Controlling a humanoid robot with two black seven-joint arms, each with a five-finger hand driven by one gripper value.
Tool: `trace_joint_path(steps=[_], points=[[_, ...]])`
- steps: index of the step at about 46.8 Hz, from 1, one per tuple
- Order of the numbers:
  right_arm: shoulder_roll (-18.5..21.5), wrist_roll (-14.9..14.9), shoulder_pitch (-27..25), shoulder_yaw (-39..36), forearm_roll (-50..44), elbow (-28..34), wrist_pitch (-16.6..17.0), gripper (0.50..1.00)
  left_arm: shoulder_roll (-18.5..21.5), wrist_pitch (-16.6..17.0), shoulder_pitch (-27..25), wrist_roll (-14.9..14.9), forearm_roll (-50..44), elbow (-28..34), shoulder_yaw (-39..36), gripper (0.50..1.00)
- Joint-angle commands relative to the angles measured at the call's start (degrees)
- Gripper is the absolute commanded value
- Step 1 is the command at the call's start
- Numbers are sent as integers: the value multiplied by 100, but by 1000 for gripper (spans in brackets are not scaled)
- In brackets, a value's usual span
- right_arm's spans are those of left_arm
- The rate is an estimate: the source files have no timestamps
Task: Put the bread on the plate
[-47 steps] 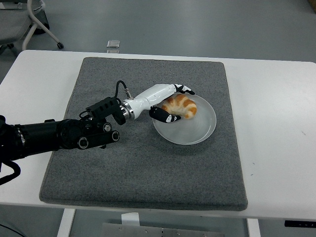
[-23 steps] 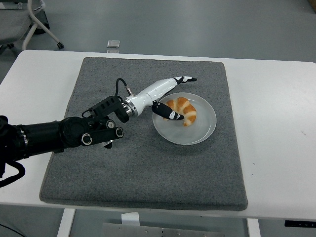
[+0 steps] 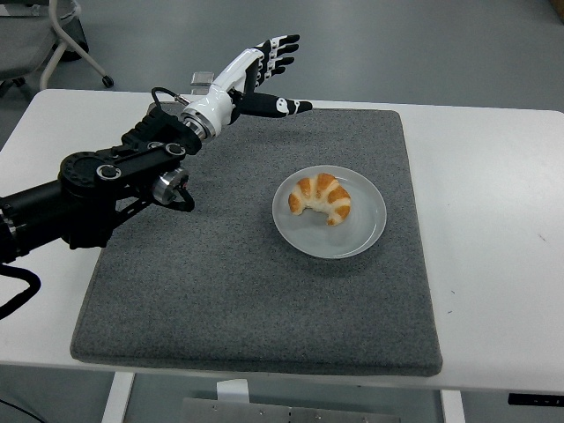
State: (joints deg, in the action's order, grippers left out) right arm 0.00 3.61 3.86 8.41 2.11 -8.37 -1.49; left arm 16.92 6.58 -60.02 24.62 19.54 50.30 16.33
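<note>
A golden croissant [image 3: 321, 197] lies on a clear round plate [image 3: 365, 233] in the middle right of the grey mat [image 3: 220, 282]. My left hand [image 3: 267, 75] is lifted high over the mat's far edge, well away from the plate. Its fingers are spread and it holds nothing. The black left arm [image 3: 97, 189] runs in from the left edge. My right arm is out of view.
The mat lies on a white table [image 3: 493, 220]. A small clear object [image 3: 203, 81] lies at the table's far edge, behind my left hand. An office chair base [image 3: 75, 53] stands on the floor at the top left.
My left hand has let go of the croissant, opened, and drawn back up and to the left, from the plate to the mat's far edge. The croissant stays on the plate.
</note>
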Motion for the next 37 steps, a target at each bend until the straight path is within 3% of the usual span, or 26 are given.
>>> trace_joint_path(steps=[1,7,15,37], points=[[0,-1,0,-6,0,-7,0,930,162,-358,8,-1,-301,-3,283,990],[0,-1,0,-6,0,2,0,930,277,-500,-9,-71,-688,-73,494,990],[0,-1,0,2,0,2,0,930,417,-552,-36,-405,-1321,-284,661,990],[0,-1,9,-6,0,2,0,930,506,-1536,184,-739,-1998,-1207,1066,990]])
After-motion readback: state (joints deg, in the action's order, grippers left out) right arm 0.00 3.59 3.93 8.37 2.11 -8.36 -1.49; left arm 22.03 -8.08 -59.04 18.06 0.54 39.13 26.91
